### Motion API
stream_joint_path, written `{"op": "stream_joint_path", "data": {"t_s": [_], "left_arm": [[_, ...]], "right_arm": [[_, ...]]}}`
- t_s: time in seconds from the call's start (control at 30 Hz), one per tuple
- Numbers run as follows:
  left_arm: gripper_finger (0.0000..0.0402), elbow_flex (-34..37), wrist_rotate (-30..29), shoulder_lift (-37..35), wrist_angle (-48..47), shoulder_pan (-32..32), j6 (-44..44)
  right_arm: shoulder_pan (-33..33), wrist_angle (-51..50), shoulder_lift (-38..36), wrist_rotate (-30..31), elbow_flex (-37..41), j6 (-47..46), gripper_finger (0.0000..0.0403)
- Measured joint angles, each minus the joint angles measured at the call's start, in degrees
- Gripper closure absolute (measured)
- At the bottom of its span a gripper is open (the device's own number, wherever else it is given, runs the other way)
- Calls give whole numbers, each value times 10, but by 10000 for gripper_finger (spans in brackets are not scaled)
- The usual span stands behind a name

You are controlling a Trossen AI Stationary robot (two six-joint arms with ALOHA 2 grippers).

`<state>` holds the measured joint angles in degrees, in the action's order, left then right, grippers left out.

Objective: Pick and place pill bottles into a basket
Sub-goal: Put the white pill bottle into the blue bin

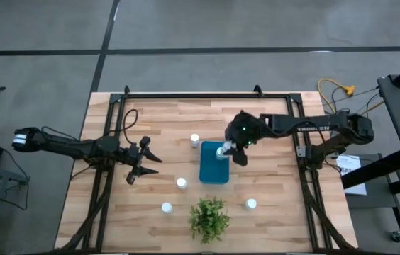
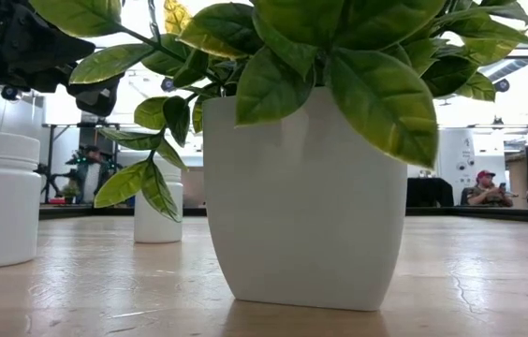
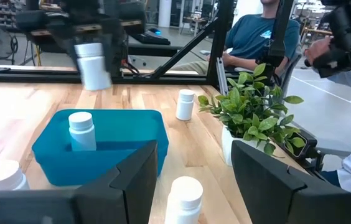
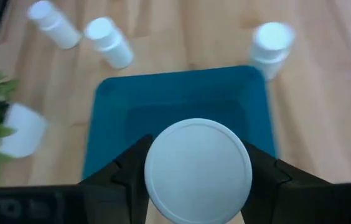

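High view first: I have the right end effector [image 1: 227, 151] over the teal-blue rectangular plastic basket [image 1: 214, 172], its fingers clamped on a small white cylindrical pill bottle [image 1: 221, 151] with a white cap. I keep the bottle upright and above the rim, so that on release it should drop inside and not clip the wall. From the right wrist view the held bottle's cap [image 4: 198, 170] sits between the dark fingers [image 4: 126, 177] with the basket floor [image 4: 182, 106] directly beyond, which tells me the alignment is good.

Through the left wrist view, one bottle [image 3: 82, 130] already stands inside the basket (upright, near a wall), and the carried bottle [image 3: 93, 63] hangs above it.

Four more bottles wait on the wooden tabletop [image 1: 271, 120]: one [image 1: 195, 139] just beside the basket's far end, one [image 1: 181, 183] to its left, and two [image 1: 167, 208] [image 1: 251, 205] flanking the green leafy plant in a white pot [image 1: 209, 218].

My left end effector [image 1: 148, 164] rests well apart at the left, fingers spread and empty.
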<state>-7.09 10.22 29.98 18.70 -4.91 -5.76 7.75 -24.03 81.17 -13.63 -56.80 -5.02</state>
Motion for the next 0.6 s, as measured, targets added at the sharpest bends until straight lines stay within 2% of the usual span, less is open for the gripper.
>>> {"op": "stream_joint_path", "data": {"t_s": [0.27, 0.6], "left_arm": [[214, 0, 0, 0, 1, 0, 0], [214, 0, 0, 0, 3, 0, 0]], "right_arm": [[-57, 20, 6, 23, 26, -28, 240], [-63, 69, 94, 27, 27, -25, 240]]}}
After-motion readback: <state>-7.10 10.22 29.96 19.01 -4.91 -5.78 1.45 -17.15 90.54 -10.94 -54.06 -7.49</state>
